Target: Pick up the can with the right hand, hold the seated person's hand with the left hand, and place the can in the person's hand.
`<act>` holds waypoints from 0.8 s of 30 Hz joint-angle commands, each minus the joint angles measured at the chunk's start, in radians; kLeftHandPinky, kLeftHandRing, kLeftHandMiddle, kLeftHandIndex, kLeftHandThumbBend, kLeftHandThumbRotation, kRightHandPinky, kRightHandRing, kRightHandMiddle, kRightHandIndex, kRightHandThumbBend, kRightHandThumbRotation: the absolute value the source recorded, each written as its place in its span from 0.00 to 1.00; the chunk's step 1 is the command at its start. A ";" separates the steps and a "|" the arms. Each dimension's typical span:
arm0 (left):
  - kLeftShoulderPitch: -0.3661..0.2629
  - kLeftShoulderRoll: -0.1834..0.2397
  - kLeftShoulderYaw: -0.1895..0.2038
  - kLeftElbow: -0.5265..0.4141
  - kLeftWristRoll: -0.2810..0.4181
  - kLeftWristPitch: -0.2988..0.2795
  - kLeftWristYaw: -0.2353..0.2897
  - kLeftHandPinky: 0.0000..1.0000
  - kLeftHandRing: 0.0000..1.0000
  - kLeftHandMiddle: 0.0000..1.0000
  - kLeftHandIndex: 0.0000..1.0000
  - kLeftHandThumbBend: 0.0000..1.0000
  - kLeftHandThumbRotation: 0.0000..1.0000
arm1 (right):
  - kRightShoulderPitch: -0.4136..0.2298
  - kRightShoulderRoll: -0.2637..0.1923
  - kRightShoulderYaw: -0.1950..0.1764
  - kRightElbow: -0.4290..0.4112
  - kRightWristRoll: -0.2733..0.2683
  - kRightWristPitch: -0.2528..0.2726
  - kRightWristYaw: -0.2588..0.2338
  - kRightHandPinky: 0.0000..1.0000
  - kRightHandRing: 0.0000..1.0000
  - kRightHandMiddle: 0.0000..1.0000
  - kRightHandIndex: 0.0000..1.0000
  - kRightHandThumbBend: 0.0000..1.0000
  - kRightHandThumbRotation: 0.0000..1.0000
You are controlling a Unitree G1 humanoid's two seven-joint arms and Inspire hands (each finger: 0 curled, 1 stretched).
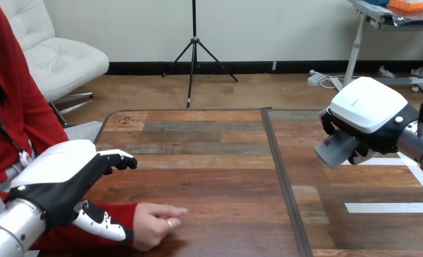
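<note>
Over the right side of the table (214,160), close to its far edge, the robot's right hand (367,104) has its dark fingers curled tight round a grey can (333,149). The can is tipped on a slant, with its flat end poking out to the left of the hand and pointing down toward the wood. It looks lifted up off the table, above the spot where white tape lines (391,207) are stuck along the right edge. A dark strip (284,182) runs from the far edge to the near edge and splits the table in two; the can is on the right part of it. Over at the near left corner, the robot's left hand (59,171) hangs above the person's arm in its red sleeve (65,239). This hand is open. Its fingers (118,158) reach out nearly straight toward the middle of the table and hold nothing. Its thumb (105,225) lies over the sleeve, right beside the wrist, but I cannot tell if it touches. The person's hand (153,222) rests on the wood by the near edge, just past the thumb, loosely closed with one finger pointing right. The can and the person's hand are well apart, with the dark strip between them.
</note>
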 commanded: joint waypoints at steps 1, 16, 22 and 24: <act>-0.070 0.023 -0.025 -0.049 0.044 0.017 -0.006 0.71 0.78 0.81 0.78 1.00 0.17 | -0.076 -0.021 -0.033 -0.011 0.044 0.010 -0.009 0.39 0.46 0.50 0.46 0.70 0.00; -0.109 0.017 -0.078 -0.064 0.098 0.092 -0.088 0.68 0.78 0.81 0.78 1.00 0.13 | -0.070 -0.029 -0.023 -0.021 0.043 0.022 -0.025 0.40 0.47 0.52 0.47 0.70 0.00; -0.125 0.021 -0.096 -0.072 0.099 0.121 -0.130 0.69 0.79 0.82 0.79 1.00 0.08 | -0.068 -0.031 -0.022 -0.021 0.037 0.031 -0.035 0.40 0.47 0.51 0.46 0.71 0.00; -0.129 0.022 -0.102 -0.073 0.100 0.128 -0.144 0.69 0.79 0.82 0.79 1.00 0.07 | -0.066 -0.029 -0.023 -0.015 0.040 0.033 -0.037 0.40 0.47 0.51 0.46 0.72 0.00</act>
